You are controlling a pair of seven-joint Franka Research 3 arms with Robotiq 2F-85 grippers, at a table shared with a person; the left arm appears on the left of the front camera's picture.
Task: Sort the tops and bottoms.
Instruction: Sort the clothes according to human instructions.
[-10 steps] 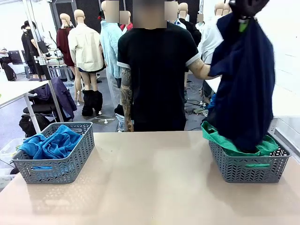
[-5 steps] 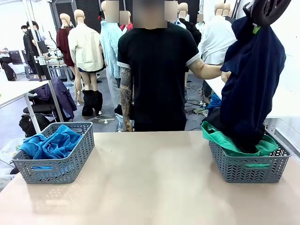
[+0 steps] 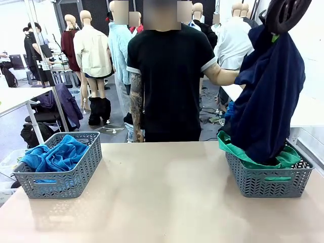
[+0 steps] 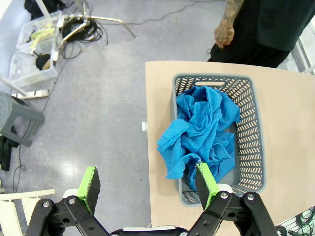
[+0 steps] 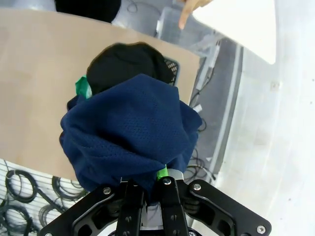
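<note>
**Navy garment lifted over the right-hand basket**

Above the table's right edge, you have the right gripper [image 5: 150, 189] pinching the top of the navy garment [image 3: 268, 96], its fingers pressed together on a bunch of the cloth. The garment hangs full length from the grip, and its lower end reaches down into the grey basket [image 3: 268, 179] at the right edge of the table [image 3: 162, 192]. Under it in that basket lies the green garment [image 3: 238, 149], spilling over the near left rim. From the right wrist view you can see a black garment [image 5: 128, 61] bunched in the same basket, though how much of it lies under the navy cloth is hard to tell. The person [image 3: 169, 76] stands at the far edge with one arm stretched toward the hanging cloth.

At the left edge, the bright blue garment [image 4: 202, 130] is heaped in the other grey basket [image 4: 251, 147]. Your left gripper [image 4: 147, 182] hangs off to the near left of that basket with its fingers spread wide, holding nothing.
</note>
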